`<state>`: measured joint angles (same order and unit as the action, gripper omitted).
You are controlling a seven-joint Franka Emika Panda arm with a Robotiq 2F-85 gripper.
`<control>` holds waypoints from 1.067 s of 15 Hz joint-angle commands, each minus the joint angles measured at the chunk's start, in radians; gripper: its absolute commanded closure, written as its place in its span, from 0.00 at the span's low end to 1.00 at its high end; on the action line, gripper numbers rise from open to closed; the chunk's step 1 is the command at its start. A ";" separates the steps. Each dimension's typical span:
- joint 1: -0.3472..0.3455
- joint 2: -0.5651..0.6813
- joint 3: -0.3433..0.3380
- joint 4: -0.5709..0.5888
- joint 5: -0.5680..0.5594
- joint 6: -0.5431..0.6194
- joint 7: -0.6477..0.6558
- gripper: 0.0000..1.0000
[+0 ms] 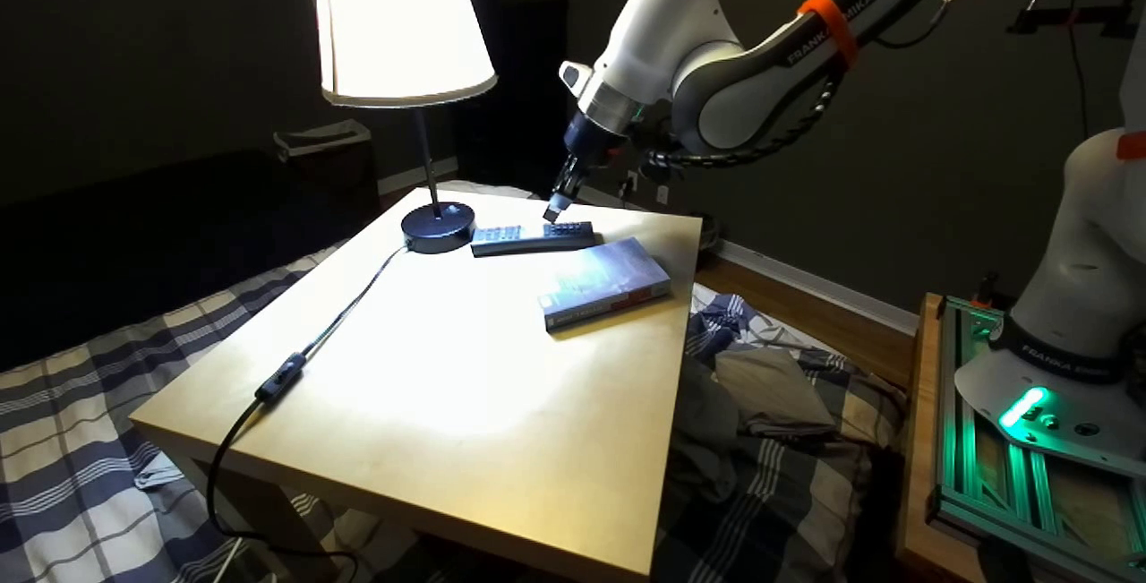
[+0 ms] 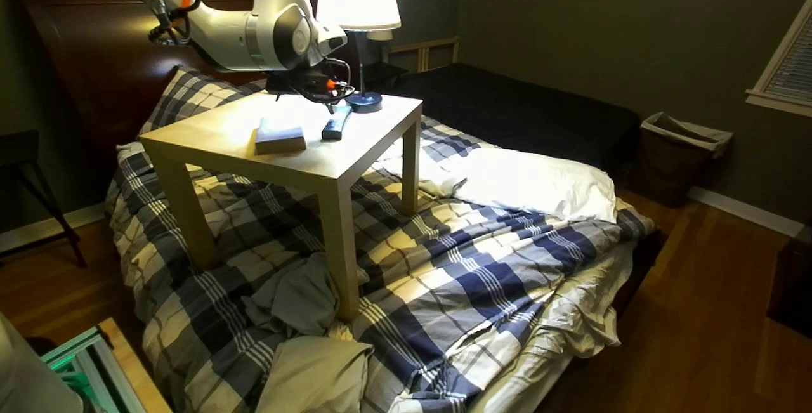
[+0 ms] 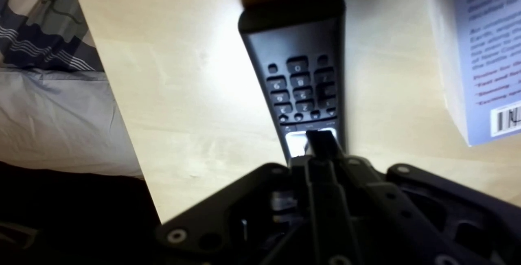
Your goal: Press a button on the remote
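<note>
pointing down at the remote point(image 1: 537, 244), the end effector point(image 1: 552, 210) has its two fingers drawn together, and i see nothing pinched between them. the tips sit at the bright patch partway along the remote; whether they touch it, i can't tell. in an exterior view the remote lies on the far part of the tabletop point(image 1: 430, 368), number keys facing up. just beside its left end stands the lit lamp point(image 1: 407, 46); nearer and a little right lies a blue-grey book point(image 1: 604, 280), barcode side up. the lamp's cord point(image 1: 212, 486) runs nearer and left, through a switch point(image 1: 282, 377), and drops over the near edge.
</note>
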<state>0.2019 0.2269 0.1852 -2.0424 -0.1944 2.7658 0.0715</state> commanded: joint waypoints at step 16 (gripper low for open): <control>0.041 0.035 -0.065 0.012 -0.060 0.051 0.007 1.00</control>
<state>0.2258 0.2469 0.1412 -2.0406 -0.2252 2.8013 0.0715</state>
